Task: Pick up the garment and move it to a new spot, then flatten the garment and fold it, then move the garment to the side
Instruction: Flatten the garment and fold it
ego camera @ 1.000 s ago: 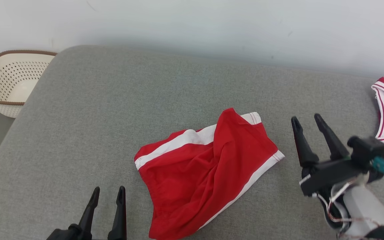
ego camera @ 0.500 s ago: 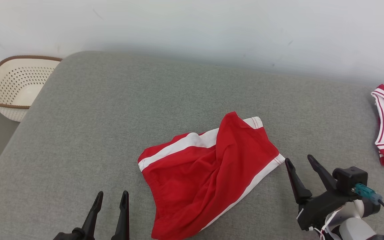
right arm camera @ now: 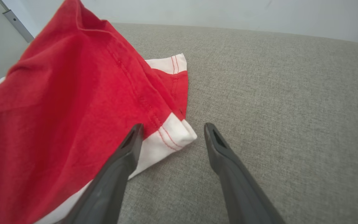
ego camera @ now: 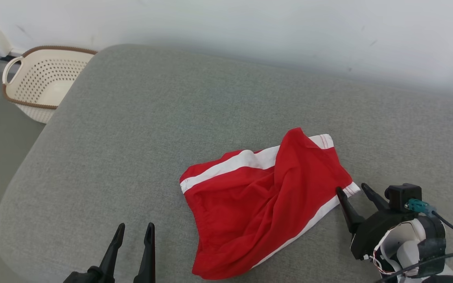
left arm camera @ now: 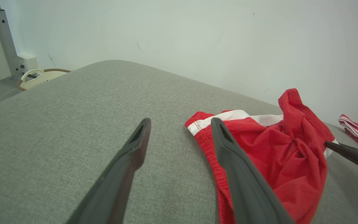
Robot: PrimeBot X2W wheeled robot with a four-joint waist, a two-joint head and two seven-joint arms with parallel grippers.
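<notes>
1. The whole head view has shifted between the earlier pictures and now. The basket [ego camera: 49, 82] beyond the left edge of the grey cushion [ego camera: 171, 118] is seen further in, and the second red garment [left arm camera: 357, 133] near the right edge is almost cut off. This is taken as a move of the camera, not of the things.
2. The red shorts [ego camera: 266, 200] are seen in the same crumpled shape as before. They lie on the cushion a little right of its middle, toward the front edge, with one layer thrown over the other.
3. The real change is in the right gripper [ego camera: 351, 188]. A second ago it was held higher and well apart from the shorts, toward the right edge. Now it has been brought down to the white-trimmed corner [right arm camera: 179, 133] on the right side of the shorts.
4. Its jaws are spread wide and nothing is pinched. In the right wrist view one finger is over the white trim, the other over bare cushion, and the corner is between them.
5. The left gripper [ego camera: 136, 225] is kept near the front edge, left of the shorts, also spread and empty.
6. It is judged that the pick-up is being prepared. The lifting and all later steps are not yet done.
</notes>
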